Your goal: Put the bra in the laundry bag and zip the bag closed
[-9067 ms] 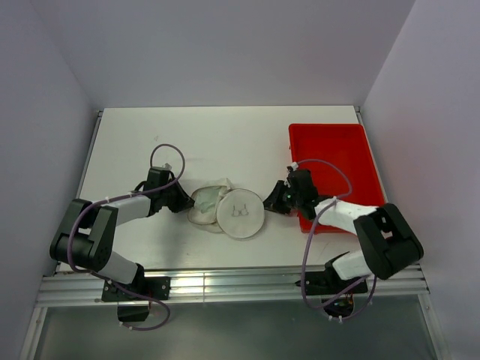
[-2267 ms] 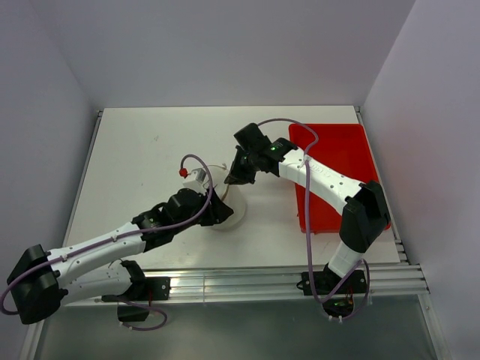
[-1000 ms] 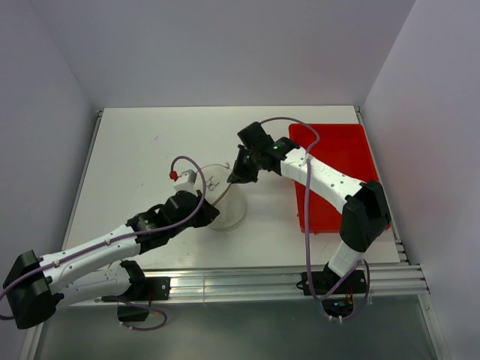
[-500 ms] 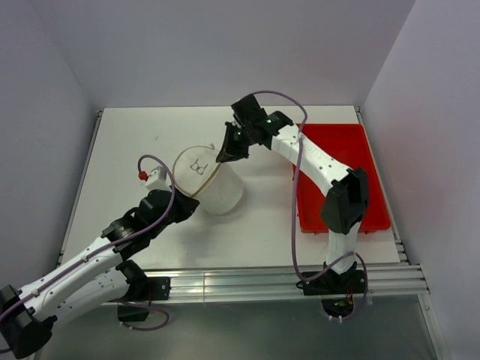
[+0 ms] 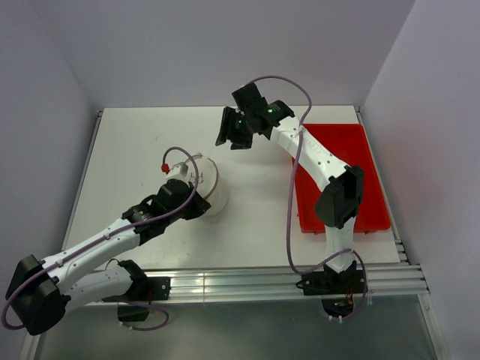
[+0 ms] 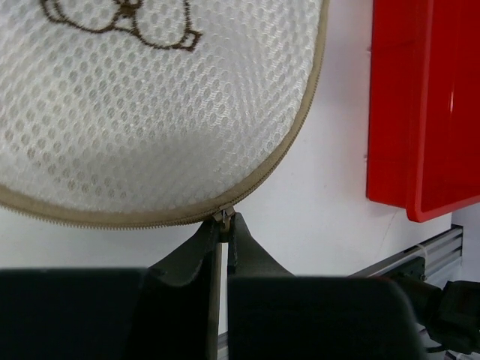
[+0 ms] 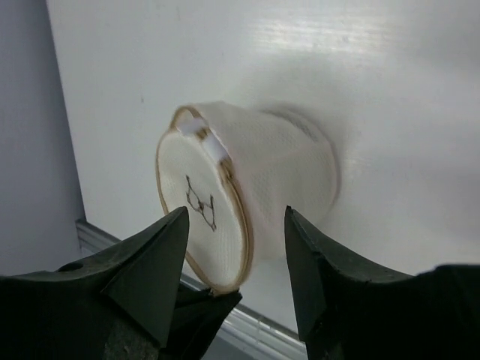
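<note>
The cream mesh laundry bag (image 5: 208, 187), a dome-shaped pouch with round faces, is held up by the left gripper over the white table (image 5: 135, 142), a little left of the middle. Its face with the dark bra outline (image 6: 127, 19) is turned toward the left arm. The left gripper (image 6: 223, 225) has its jaws pressed together on the small metal zipper pull (image 6: 223, 217), at the beige zipper band (image 6: 285, 150) that runs around this face. The right gripper (image 5: 231, 133) hangs high above the table, well apart from the bag, its jaws wide and holding nothing. The flat red plastic tray (image 5: 367, 172) stands on the right side. The bra is hidden, so I cannot tell if it is inside.
</note>
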Motion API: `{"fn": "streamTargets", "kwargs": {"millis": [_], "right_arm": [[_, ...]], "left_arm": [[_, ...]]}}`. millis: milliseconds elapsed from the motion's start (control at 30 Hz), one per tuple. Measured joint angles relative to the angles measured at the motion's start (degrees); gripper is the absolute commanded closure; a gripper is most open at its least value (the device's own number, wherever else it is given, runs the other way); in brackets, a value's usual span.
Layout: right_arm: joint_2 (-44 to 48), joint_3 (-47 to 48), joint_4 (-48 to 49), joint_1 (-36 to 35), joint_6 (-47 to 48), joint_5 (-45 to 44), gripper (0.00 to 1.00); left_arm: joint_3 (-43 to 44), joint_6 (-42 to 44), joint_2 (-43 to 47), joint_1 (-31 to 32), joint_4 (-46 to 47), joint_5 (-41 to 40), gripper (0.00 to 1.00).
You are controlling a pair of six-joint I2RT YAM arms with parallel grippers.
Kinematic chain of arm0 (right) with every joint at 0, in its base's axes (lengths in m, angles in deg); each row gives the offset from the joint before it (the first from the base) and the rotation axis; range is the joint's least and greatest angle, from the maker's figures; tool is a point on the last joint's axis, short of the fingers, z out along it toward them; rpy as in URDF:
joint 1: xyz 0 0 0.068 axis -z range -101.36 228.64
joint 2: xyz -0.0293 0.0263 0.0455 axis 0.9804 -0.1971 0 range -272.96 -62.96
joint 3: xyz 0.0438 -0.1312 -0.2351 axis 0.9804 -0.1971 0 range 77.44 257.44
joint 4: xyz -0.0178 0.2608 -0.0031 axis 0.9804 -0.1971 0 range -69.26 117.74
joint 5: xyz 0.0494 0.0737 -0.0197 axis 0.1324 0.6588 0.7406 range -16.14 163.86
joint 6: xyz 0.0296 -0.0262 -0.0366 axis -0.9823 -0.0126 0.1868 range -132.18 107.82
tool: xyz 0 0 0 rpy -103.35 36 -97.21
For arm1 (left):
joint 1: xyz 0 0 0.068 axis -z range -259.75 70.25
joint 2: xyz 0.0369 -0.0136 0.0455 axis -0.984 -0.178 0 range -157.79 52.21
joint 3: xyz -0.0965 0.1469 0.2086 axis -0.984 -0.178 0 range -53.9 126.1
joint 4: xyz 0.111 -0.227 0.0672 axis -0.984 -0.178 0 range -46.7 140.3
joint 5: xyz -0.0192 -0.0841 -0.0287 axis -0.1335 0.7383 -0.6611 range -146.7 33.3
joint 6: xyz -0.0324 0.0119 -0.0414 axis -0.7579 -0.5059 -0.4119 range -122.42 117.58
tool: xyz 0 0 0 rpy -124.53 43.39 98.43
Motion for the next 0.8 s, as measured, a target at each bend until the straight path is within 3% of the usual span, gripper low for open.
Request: {"fn": "streamTargets", "kwargs": {"millis": [67,267,367,800], "right_arm": [[3.74,-5.35,1.88,-0.55,-0.96,-0.46,0.4],[26.08,-35.04,9.66,-4.57,-8.55,0.55,0.41],[32.72,-43.45,13.86,-6.71,-12.37,1.22,0.41],[29.46,-49.59,26.34,-9.35,-24.68,-0.59,0.41]], "left_arm": [[0.68,0.2,-1.68,0.0,1.42,0.92,1.0],[2.25,1.2,-3.72,0.0,4.2,2.03,1.0],[2.49,1.62,-3.96,0.0,4.96,2.43,1.0],[2.58,1.88,-5.05,0.0,6.01,2.99,1.0]]}}
